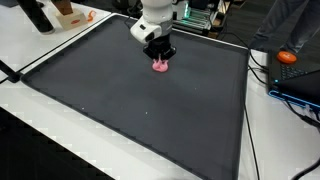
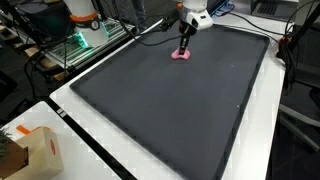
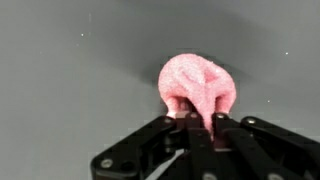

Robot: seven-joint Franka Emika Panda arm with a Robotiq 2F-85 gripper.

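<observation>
Claw: the gripper (image 3: pixel 200 118) has its two fingers (image 3: pixel 186 122) drawn in close and pinching the near edge of the pink lump (image 3: pixel 198 85). Only a thin slit shows between the tips in the wrist view.
Pink lump: a soft, wrinkled thing, rounded on top, that rests on the mat with its lower edge hidden behind the fingertips. Whether it is cloth or putty cannot be told.
Where it lies: in an exterior view the pink lump (image 1: pixel 160 67) sits in the far half of the mat, about midway across, directly under the claw.
Mat: a large dark grey mat (image 1: pixel 140 115) with a thin raised border. It is bare around the lump.
Arm: the white arm (image 1: pixel 155 20) comes down steeply from the far edge, with the claw pointing straight down.
Table: a white table (image 2: pixel 85 118) shows as a band around the mat.
Box: a cardboard box (image 2: pixel 38 152) stands on the table's near corner in an exterior view, well apart from the lump.
Far side: an orange thing (image 1: pixel 288 57) and dark cables (image 1: pixel 262 75) lie beyond the mat's edge.
</observation>
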